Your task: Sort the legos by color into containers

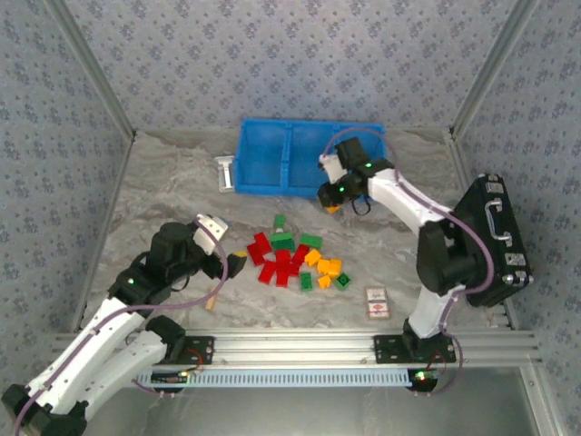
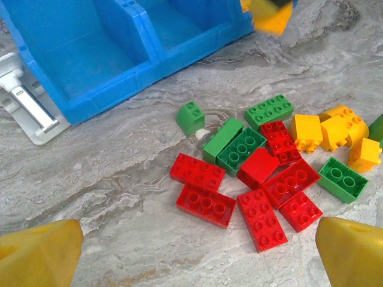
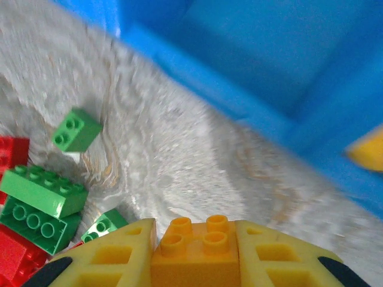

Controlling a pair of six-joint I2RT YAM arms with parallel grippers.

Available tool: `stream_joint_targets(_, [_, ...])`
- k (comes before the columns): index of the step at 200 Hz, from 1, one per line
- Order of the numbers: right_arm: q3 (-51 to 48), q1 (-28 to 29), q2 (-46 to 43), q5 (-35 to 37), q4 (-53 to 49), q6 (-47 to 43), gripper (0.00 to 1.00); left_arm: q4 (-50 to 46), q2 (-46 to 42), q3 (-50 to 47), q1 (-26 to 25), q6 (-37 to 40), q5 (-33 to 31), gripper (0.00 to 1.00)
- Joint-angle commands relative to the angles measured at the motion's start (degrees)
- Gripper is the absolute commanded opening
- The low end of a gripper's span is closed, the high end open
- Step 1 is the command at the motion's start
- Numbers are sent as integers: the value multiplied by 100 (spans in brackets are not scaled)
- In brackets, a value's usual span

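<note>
held brick: a yellow-orange brick (image 3: 192,251), four studs up, sits between the pads (image 3: 114,254) of the right hand (image 1: 329,200). it is near the front wall of the blue bin (image 1: 263,159) and not yet over a compartment.
right hand: closed on that brick, one pad flat against each side wall.
left hand (image 2: 197,257): spread wide, holding nothing, hanging just left of the pile.
pile: the other legos (image 1: 295,259) lie on the desk (image 1: 172,191) in front of the bin, except a yellow-orange one already in the bin. the red bricks (image 2: 206,203) are bunched and touching, most of the green bricks (image 2: 239,149) lie behind them, and the yellow-orange bricks (image 2: 326,131) are off to one side.
weight: we judge each brick very light, so a small grip should carry it.
stiffness: hard plastic that should not give, so we think a firm squeeze is safe.
surface: smooth and glossy. we expect a brick to twist or pop out if a pad lands on a corner or on the studs.
where to hold: across two opposite flat walls, low on the body, with the studs left clear. on long bricks, across the short width.
risk: bricks that touch their neighbours may drag them along. the small green brick (image 2: 191,116) lying apart looks the easier pick.
</note>
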Motion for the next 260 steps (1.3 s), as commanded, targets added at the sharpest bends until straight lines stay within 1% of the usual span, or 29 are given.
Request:
stream_joint_targets(1, [292, -386, -402, 168, -235, 193, 28, -71, 61, 153, -36, 83, -62, 100])
stream_joint_targets(17, [554, -723, -337, 258, -232, 226, 28, -50, 88, 153, -43, 83, -82, 100])
stream_joint_targets(41, [933, -993, 53, 359, -8, 344, 28, -59, 131, 187, -40, 100, -116, 100])
stream_joint_targets(55, [1154, -1098, 385, 423, 60, 377, 28, -67, 150, 197, -41, 109, -146, 100])
stream_joint_targets(66, [1303, -1172, 662, 539, 337, 447, 28, -84, 152, 218, -41, 118, -176, 100])
stream_joint_targets(99, [2016, -1235, 1564, 487, 508, 603, 28, -71, 117, 263, -45, 55, -191, 100])
stream_joint_targets(128, [2812, -1248, 2338, 424, 176, 751, 35, 107, 183, 110, -45, -127, 15, 100])
stream_joint_targets(151, [2934, -1272, 2511, 342, 263, 875, 40, -1, 308, 159, -41, -110, -38, 100])
stream_joint_targets(161, [2927, -1279, 2485, 331, 307, 899, 43, -20, 308, 169, -42, -109, -63, 100])
stream_joint_targets(176, [2924, -1263, 2380, 348, 301, 875, 52, -62, 299, 160, -44, -117, -58, 100])
stream_joint_targets(193, [2795, -1214, 2078, 430, 257, 747, 65, -110, 294, 144, -45, -119, -71, 100])
stream_joint_targets(200, [2711, -1182, 1901, 449, 211, 676, 68, -111, 288, 137, -45, -119, -80, 100])
stream_joint_targets(219, [2301, -1003, 1246, 463, 115, 381, 71, -63, 300, 87, -44, -111, -93, 100])
stream_joint_targets(234, [1783, -771, 652, 506, -77, 163, 72, -16, 298, 48, -41, -78, -119, 100])
stream_joint_targets(260, [536, -278, -404, 252, -200, -82, 72, 87, 351, -1, -39, -15, -128, 100])
